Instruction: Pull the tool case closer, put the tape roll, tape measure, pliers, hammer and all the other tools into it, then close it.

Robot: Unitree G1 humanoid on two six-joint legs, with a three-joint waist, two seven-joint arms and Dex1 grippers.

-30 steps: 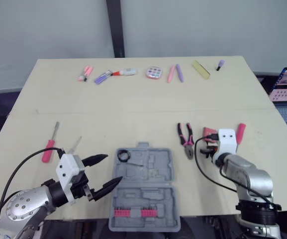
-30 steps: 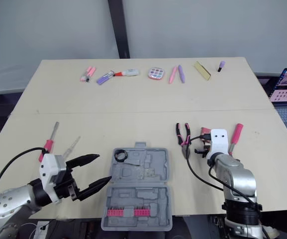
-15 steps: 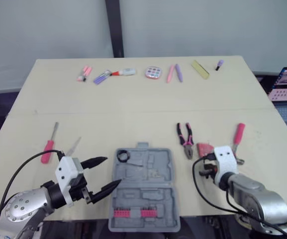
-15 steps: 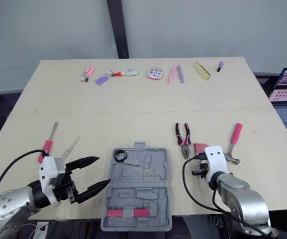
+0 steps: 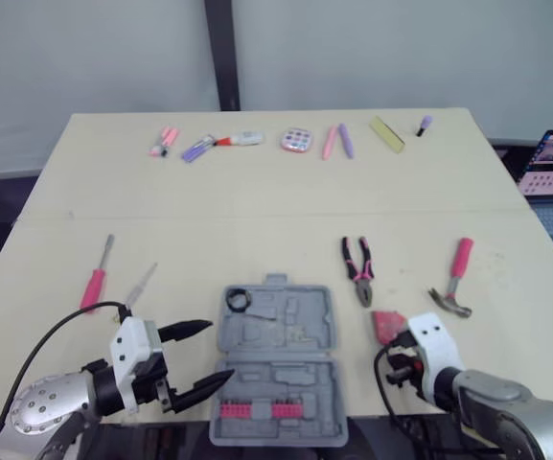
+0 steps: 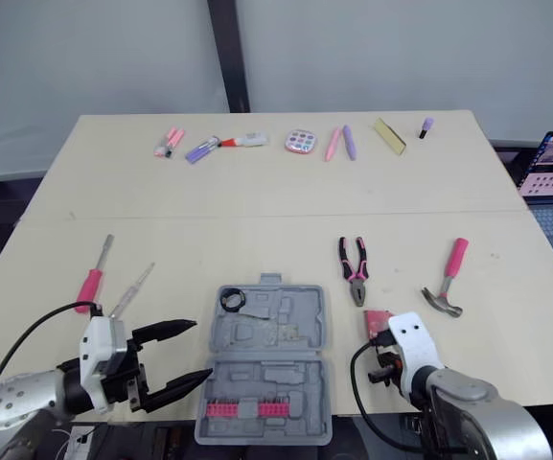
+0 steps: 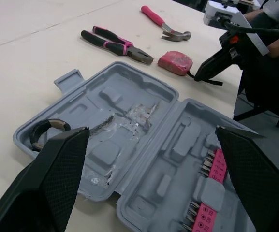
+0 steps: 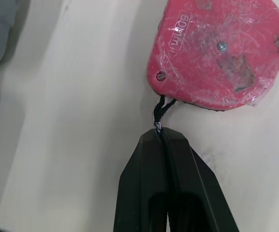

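Tool case (image 5: 295,326) lies open at the counter's (image 5: 257,201) near edge, so count your pull as done; the tape roll (image 5: 237,299) sits inside. Your left gripper (image 5: 218,351) hovers beside it, jaws spread and empty. Your right gripper's (image 8: 161,139) jaws pinch the tape measure's (image 5: 388,324) cord. Farther out, pliers (image 5: 358,270), hammer (image 5: 454,278), pink screwdriver (image 5: 95,283) and clear screwdriver (image 5: 140,284) wait; closing comes last.

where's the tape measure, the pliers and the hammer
tape measure (image 8: 219,53), right wrist view, middle of its red case
pliers (image 5: 360,278), left eye view, at the pivot
hammer (image 5: 461,259), left eye view, on the pink handle
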